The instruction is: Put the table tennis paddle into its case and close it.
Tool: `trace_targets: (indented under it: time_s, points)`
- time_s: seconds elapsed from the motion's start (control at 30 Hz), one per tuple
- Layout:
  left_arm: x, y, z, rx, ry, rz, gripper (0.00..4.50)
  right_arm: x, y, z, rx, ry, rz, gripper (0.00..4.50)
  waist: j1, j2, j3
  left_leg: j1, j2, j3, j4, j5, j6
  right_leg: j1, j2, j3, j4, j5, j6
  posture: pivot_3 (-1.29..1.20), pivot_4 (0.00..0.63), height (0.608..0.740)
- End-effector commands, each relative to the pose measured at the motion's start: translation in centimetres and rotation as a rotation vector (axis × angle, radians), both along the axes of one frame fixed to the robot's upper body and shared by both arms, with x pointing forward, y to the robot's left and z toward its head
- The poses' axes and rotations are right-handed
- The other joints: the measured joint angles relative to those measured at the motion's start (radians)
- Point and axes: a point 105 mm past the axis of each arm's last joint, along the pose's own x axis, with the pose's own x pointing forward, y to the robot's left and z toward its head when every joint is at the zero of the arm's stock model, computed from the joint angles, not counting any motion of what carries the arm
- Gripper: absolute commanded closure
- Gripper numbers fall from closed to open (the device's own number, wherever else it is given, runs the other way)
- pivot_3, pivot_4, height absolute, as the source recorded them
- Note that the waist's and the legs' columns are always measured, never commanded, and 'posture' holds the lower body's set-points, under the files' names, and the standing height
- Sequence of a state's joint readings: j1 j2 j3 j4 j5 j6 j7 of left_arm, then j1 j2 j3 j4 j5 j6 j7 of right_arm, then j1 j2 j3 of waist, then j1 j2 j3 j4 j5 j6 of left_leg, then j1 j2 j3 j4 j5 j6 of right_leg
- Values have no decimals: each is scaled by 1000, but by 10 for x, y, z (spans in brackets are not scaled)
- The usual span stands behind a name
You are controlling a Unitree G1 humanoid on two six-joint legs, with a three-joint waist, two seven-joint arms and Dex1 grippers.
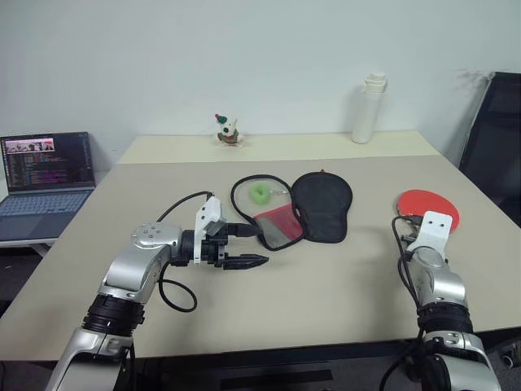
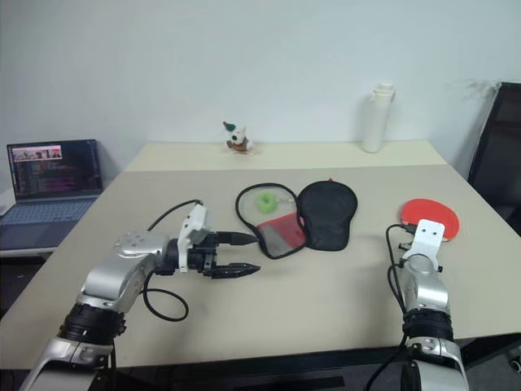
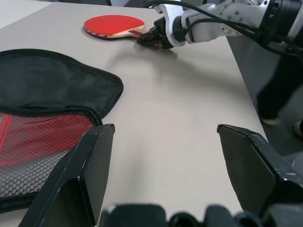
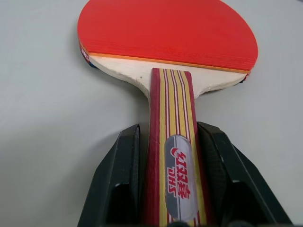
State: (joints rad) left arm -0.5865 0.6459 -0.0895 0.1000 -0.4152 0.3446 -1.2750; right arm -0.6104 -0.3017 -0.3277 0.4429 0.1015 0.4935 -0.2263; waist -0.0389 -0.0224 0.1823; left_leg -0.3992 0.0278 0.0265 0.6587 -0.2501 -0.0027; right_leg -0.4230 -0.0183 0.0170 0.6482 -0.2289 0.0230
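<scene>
1. From the head camera, the table tennis paddle (image 1: 429,208) lay red face up near the table's (image 1: 326,293) right edge, its handle toward the right gripper (image 1: 423,221). The case (image 1: 305,210) lay open at mid-table, a green object (image 1: 260,193) in its mesh half.
2. In the left wrist view, the left gripper (image 3: 163,142) hovered with jaws wide apart and empty, the case's mesh pocket (image 3: 38,142) just beside one finger.
3. In the right wrist view, the black fingers (image 4: 116,179) sat tight against both sides of the paddle's striped handle (image 4: 173,156), clamped on it; the paddle lay flat on the table.
</scene>
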Motion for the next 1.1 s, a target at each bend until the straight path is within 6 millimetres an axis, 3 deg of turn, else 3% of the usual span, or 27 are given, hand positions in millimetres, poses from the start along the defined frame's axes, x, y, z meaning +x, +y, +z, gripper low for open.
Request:
trace_targets:
  time_s: [0.03, 0.17, 0.3, 0.63, 0.83, 0.87, 1.1]
  points:
    - [-3, 4, 13, -8, -49, 5, 708, 7, 18, 29, -20, -39, 197, 3089, -4, 0, 0, 0, 0, 0, 0, 0, 0, 0, 0, 0, 0, 0, 0, 0, 150, 740]
    - [-4, 3, 11, -7, -43, 0, 708, -7, 44, 34, -19, 8, 414, 3089, -18, 0, 0, 0, 1, 0, 0, 0, 1, -1, 1, 0, 0, 0, 0, 0, 150, 740]
    - [-3, 0, 10, -10, -38, -9, 708, -25, 55, 37, -52, 33, 516, 3089, -18, 0, 0, 0, 1, -1, 0, 0, 1, -1, 3, 0, 1, 0, 0, 0, 150, 740]
    - [-3, -2, 11, -6, -31, -25, 708, -72, 32, 21, -72, 159, 518, 3089, -4, 0, 0, -1, 1, 0, 0, 0, 1, -1, 2, -1, 0, 0, 0, 0, 150, 740]
    - [-1, -6, 10, -10, -32, -30, 708, -76, 28, 5, 34, 212, 456, 3089, 7, 0, 0, 0, 1, 0, 1, 0, 1, -1, 2, -1, 0, 0, 0, 0, 150, 740]
    - [-1, -6, 11, -11, -33, -31, 708, -76, 27, 5, 35, 214, 453, 2739, 8, 0, 0, -1, 1, 1, 1, 0, 1, -1, 2, -1, 0, 0, 0, 0, 150, 740]
    - [0, -7, 10, -16, -37, -21, 708, -64, 28, 7, 69, 224, 462, 2739, 6, -1, 0, 0, 0, 1, 2, 0, 1, 0, 2, -1, 0, 0, 1, 0, 150, 740]
